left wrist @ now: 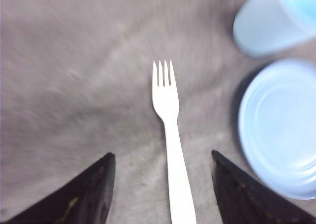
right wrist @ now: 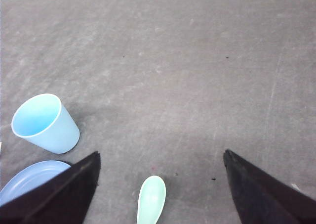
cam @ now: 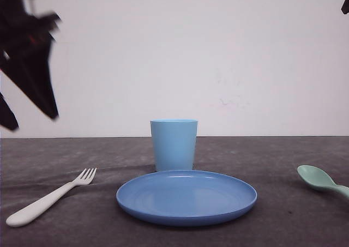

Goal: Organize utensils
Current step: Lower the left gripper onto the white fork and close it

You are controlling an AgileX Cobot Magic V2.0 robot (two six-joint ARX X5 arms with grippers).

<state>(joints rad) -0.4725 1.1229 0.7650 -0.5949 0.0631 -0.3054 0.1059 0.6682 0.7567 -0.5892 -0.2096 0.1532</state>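
Above the white fork, left gripper hangs, jaws wide apart.
Light, stiff, slick plastic: grab its thick handle. Right gripper gapes over the mint spoon.

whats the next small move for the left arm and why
Probably lower the left gripper straight down onto the fork. In the left wrist view its open fingers already straddle the handle, and the front view shows the arm high above the table, with the fork lying flat left of the plate.
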